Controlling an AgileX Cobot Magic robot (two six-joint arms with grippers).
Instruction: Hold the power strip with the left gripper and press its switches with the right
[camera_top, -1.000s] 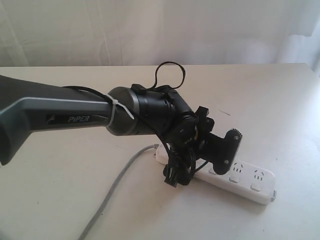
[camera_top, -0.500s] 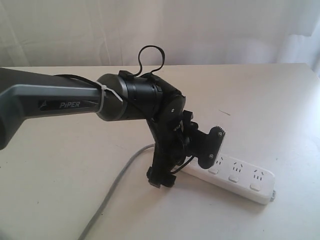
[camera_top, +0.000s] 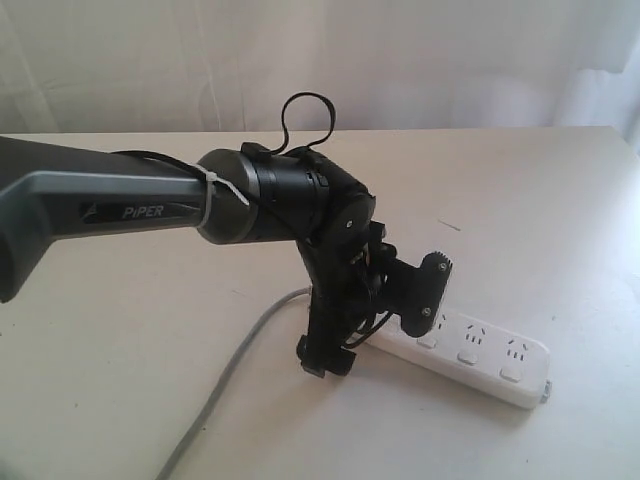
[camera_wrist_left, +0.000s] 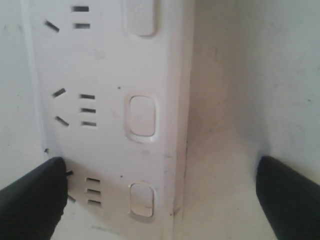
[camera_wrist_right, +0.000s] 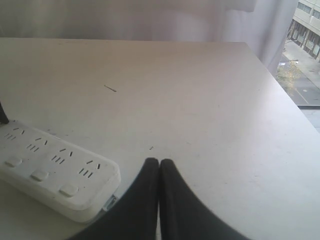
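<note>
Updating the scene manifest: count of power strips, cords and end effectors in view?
Power strip: 1
Grey cord: 1
End effectors: 2 (left end effector, right end effector)
Total: 4

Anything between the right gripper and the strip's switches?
Nothing visible: bare table lies between the shut right gripper and the power strip with its free-end switches. The open left gripper hangs over the cord-end part.
</note>
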